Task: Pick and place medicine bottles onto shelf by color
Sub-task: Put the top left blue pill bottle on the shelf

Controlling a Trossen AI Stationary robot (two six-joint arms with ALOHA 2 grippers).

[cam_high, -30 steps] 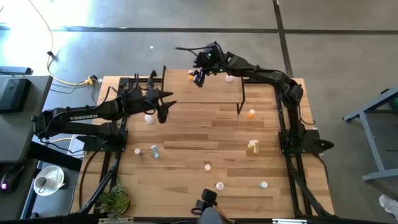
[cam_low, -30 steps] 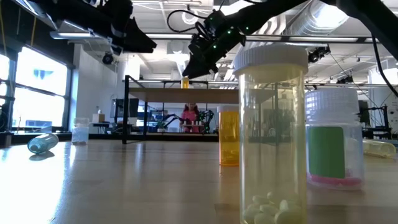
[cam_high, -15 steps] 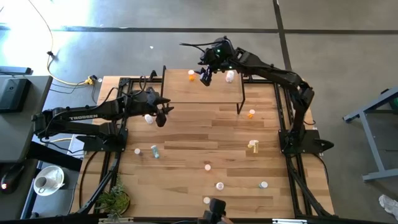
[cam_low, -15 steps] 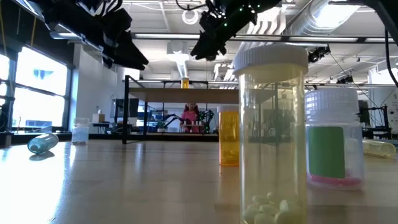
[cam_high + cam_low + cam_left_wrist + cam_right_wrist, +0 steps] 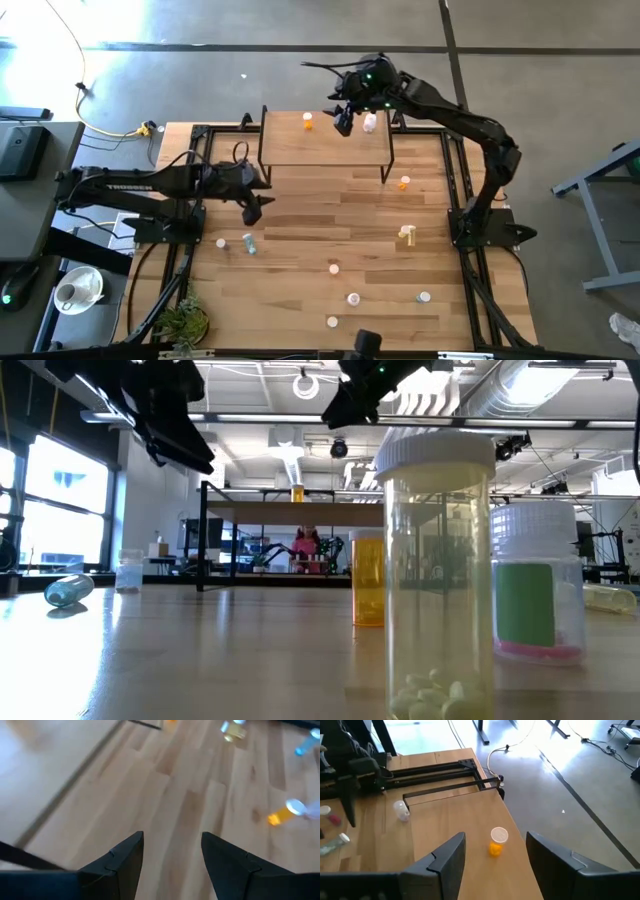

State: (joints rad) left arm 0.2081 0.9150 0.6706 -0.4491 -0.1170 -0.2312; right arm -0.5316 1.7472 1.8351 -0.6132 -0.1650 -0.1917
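The right claw [image 5: 344,122] hangs above the shelf [image 5: 325,150], fingers apart and empty, an orange bottle [image 5: 307,121] and a pale bottle [image 5: 369,123] standing beneath. The left claw [image 5: 252,212] hovers, parted, over the tabletop [image 5: 300,240], where other bottles lie scattered.

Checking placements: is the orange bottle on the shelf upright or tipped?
Upright: the orange bottle stands on the shelf, cap on top.

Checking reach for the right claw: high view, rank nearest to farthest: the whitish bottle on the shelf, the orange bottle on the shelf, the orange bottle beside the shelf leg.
From the right claw:
1. Whitish bottle, on the shelf, right end.
2. Orange bottle on the shelf, toward its left.
3. Orange bottle by the shelf leg, down on the table.
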